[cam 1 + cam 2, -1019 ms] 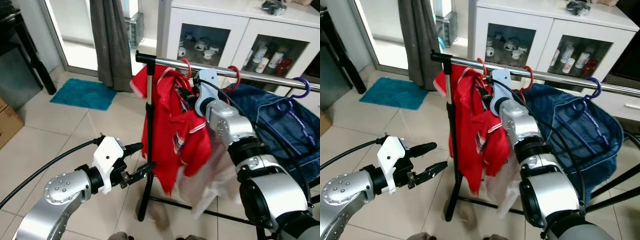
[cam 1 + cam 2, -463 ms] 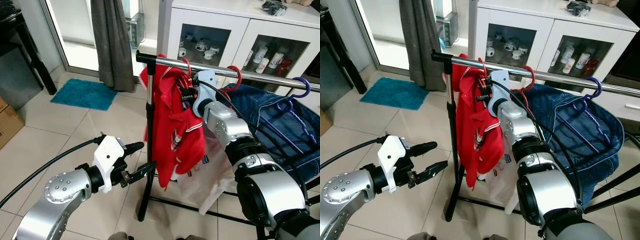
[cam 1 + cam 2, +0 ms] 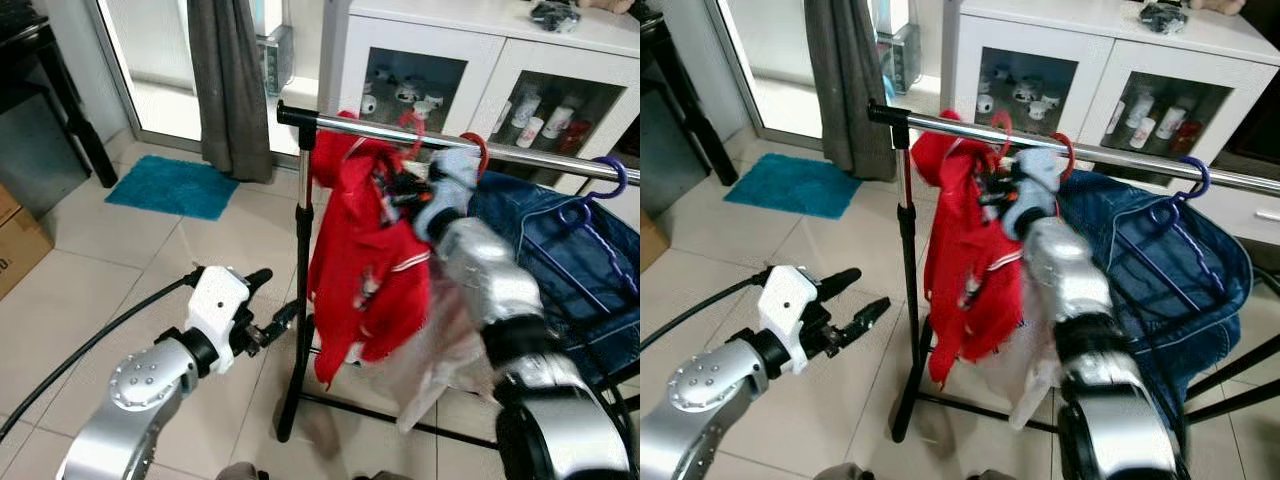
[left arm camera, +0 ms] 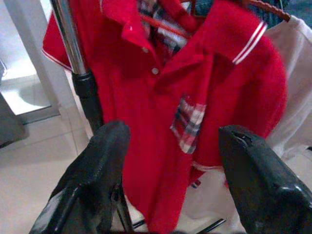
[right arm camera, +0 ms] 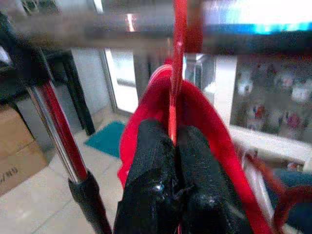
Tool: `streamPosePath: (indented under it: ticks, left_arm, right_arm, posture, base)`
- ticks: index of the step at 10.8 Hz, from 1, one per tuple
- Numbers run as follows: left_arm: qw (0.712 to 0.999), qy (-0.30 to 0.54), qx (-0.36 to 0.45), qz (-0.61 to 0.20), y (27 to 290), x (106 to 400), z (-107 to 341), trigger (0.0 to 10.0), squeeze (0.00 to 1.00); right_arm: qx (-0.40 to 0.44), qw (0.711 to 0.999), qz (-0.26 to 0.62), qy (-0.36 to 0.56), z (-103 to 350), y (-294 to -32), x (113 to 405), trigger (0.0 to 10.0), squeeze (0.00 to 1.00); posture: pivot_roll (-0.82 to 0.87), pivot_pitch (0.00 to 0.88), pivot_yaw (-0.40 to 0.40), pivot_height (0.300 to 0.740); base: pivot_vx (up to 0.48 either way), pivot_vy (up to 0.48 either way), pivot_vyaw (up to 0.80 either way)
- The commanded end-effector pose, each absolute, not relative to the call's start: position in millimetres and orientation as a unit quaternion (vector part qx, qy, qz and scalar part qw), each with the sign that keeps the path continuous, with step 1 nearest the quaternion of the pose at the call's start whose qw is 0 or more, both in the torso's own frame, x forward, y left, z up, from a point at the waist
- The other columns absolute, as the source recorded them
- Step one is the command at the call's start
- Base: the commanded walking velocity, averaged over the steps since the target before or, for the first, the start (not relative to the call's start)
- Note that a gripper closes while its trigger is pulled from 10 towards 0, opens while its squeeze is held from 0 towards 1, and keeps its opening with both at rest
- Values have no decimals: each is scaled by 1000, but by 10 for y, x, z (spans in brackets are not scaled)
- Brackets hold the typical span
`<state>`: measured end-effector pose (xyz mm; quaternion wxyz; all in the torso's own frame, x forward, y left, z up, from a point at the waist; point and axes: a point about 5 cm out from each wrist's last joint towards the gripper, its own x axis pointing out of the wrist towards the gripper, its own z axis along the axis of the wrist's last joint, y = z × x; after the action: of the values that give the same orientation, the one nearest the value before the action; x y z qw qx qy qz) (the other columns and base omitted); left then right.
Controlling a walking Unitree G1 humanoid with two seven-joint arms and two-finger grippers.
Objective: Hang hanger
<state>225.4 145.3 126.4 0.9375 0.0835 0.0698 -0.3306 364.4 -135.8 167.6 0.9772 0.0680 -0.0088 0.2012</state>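
Observation:
A red polo shirt point(image 3: 365, 255) hangs on a red hanger point(image 5: 176, 73) whose hook point(image 3: 410, 124) rises to the chrome rail point(image 3: 340, 122) of the clothes rack. My right gripper point(image 5: 174, 134) is shut on the hanger's neck just under the rail; the arm point(image 3: 480, 270) is blurred with motion. Below and left of the shirt, beside the rack's upright pole point(image 3: 299, 260), my left gripper point(image 3: 278, 295) stands open and holds nothing. In the left wrist view the shirt point(image 4: 185, 97) faces its two spread fingers point(image 4: 97, 170).
A second red hook point(image 3: 481, 152) and a blue hanger point(image 3: 590, 195) with a denim jacket point(image 3: 560, 250) hang further right on the rail. A white cabinet point(image 3: 480, 60) stands behind. A grey curtain point(image 3: 228, 80), teal mat point(image 3: 165, 185) and cardboard box point(image 3: 18, 245) lie to the left.
My right arm is moving and now blurred; the red hanger has shifted a little right along the rail and the shirt swings. The left gripper has edged away from the pole, still open.

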Motion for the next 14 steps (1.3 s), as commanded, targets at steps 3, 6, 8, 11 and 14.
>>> streamPosePath:
  ticks: [3,6,8,11,14]
  left_arm:
    - [939,88,117,-310,1449,2288,1134,10000,0]
    - [943,93,113,-298,1458,2272,1110,10000,0]
    - [943,90,112,-301,1440,2258,1112,10000,0]
    - [938,76,103,-323,1391,2239,1154,10000,0]
    - [928,53,87,-358,1311,2190,1231,10000,0]
  right_arm:
    - [-12,964,266,-27,1747,-1310,3405,0,0]
    - [-5,974,225,-5,1587,-1396,3273,0,0]
    - [7,977,215,-3,1558,-1349,3240,0,0]
    - [47,980,185,-49,1783,-1322,3330,0,0]
    - [60,984,162,-50,1860,-1268,3493,0,0]
  posture:
    - [35,12,-17,740]
    - [40,14,-20,740]
    - [47,14,-19,740]
    - [52,4,-20,740]
    - [58,0,-26,740]
  base:
    - [0,0,0]
    - [0,0,0]
    - [0,0,0]
    - [0,0,0]
    - [0,0,0]
